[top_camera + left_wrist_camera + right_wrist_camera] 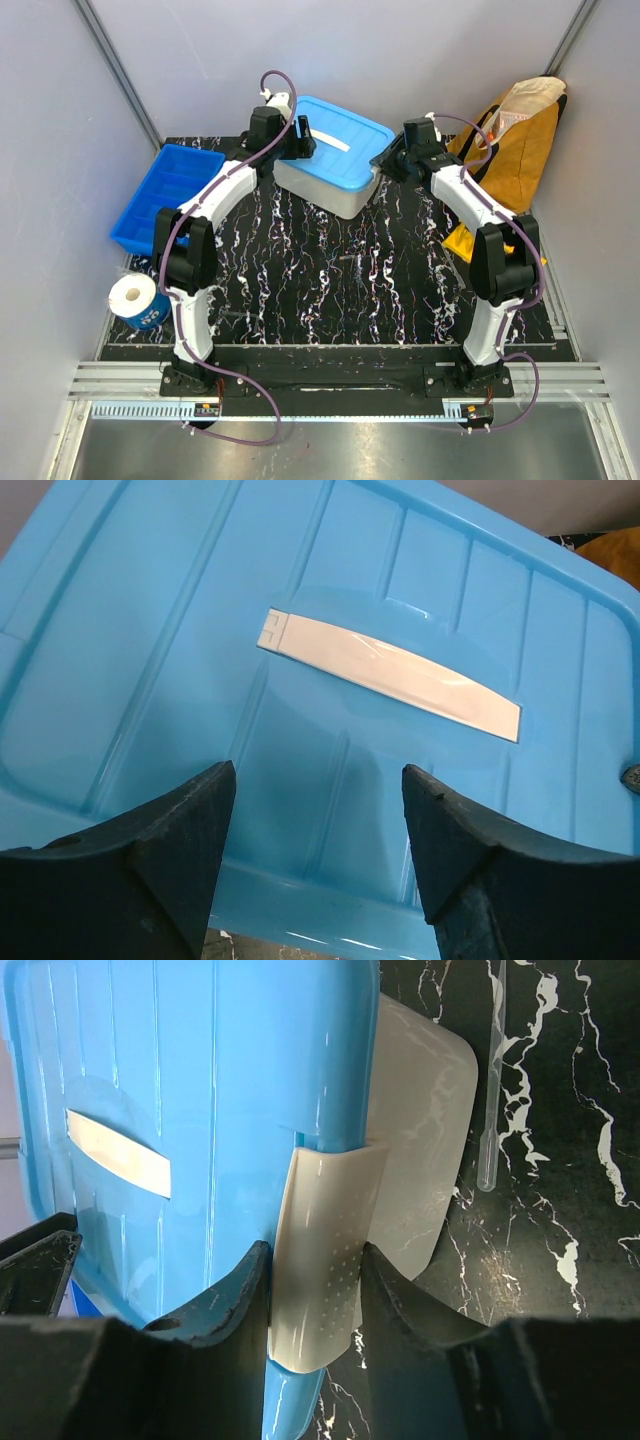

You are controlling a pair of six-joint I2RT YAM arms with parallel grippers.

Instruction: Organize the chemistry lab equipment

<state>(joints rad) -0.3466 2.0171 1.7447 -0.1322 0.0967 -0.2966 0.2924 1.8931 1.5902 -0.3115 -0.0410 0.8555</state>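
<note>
Latch (328, 1210) of white plastic sits pinched in right hand (315, 1265); left hand (318, 785) gapes above blue lid (150, 630).

The white tub (425, 1130) fills the left and middle of the frame, its blue lid (220, 1080) on. On the lid's left part lies a white handle strip (118, 1153). At the tub's near edge a white latch (330, 1200) folds over the lid's rim, and the right gripper (312, 1257) pinches it, one dark finger against each side. Right of the tub, apart from it, a thin transparent tube (490, 1080) lies on the black marbled table (560, 1290).
</note>
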